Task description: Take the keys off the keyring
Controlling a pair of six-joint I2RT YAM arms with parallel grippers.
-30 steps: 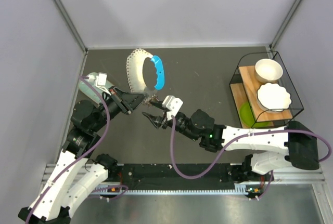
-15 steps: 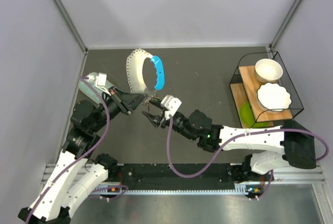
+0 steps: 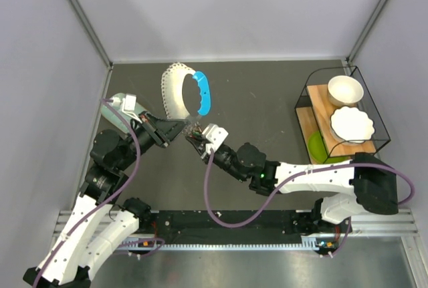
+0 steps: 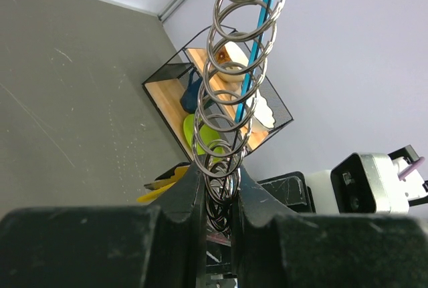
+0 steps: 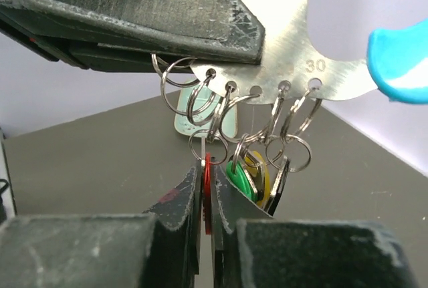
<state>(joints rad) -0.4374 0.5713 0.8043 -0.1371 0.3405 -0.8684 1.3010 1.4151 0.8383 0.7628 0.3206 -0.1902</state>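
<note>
1. The left gripper (image 3: 175, 129) was clamped tight on the lower edge of the keyring (image 3: 175, 91).
2. The keys (image 5: 249, 178) hung on small rings just under the keyring's grey plate.
3. The right gripper (image 3: 194, 137) was just below the keyring, its fingers narrow around the red key (image 5: 207, 171).
4. A wire rack (image 3: 372, 111) stood well right of the keyring.

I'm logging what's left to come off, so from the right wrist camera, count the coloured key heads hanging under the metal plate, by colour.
Red plastic key head: 1
Green plastic key head: 1
Yellow plastic key head: 1
Total: 3. A dark piece beside them is too unclear to count.
</note>
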